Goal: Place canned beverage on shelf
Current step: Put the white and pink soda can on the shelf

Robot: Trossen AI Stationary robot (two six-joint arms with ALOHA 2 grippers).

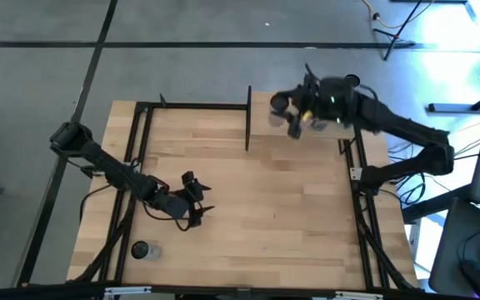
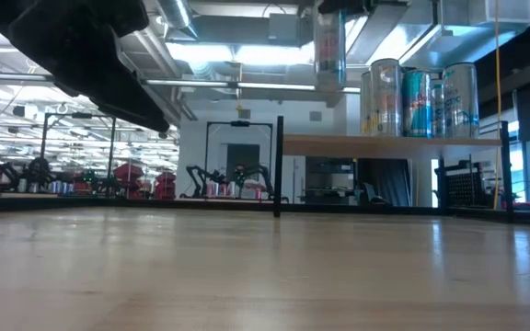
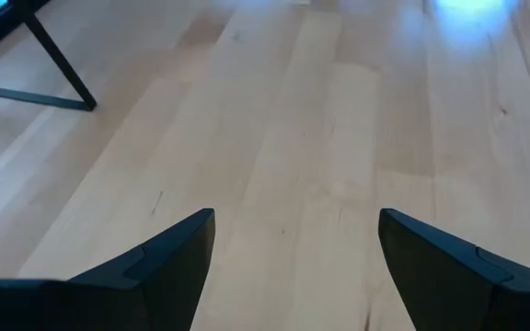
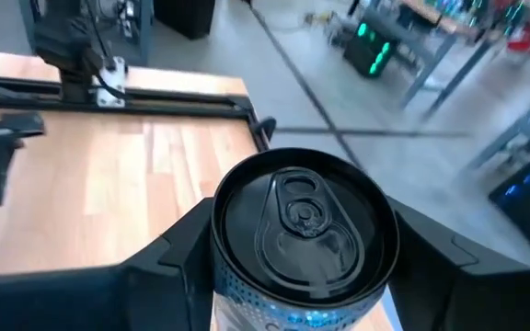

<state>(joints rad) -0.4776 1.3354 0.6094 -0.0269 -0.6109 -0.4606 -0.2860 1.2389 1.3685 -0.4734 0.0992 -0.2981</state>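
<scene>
Here the silver drink can with a dark pull-tab lid (image 4: 304, 230) is pinched between the right gripper's (image 1: 300, 117) fingers, hanging upright above the raised light-wood shelf on black posts (image 2: 389, 142), where several tall cans (image 2: 419, 99) already stand. Doing this well probably means lowering it straight onto bare board beside them, letting go only once it sits flat. No lettering is readable. The left gripper (image 3: 294, 267) waits spread and empty over the tabletop.
</scene>
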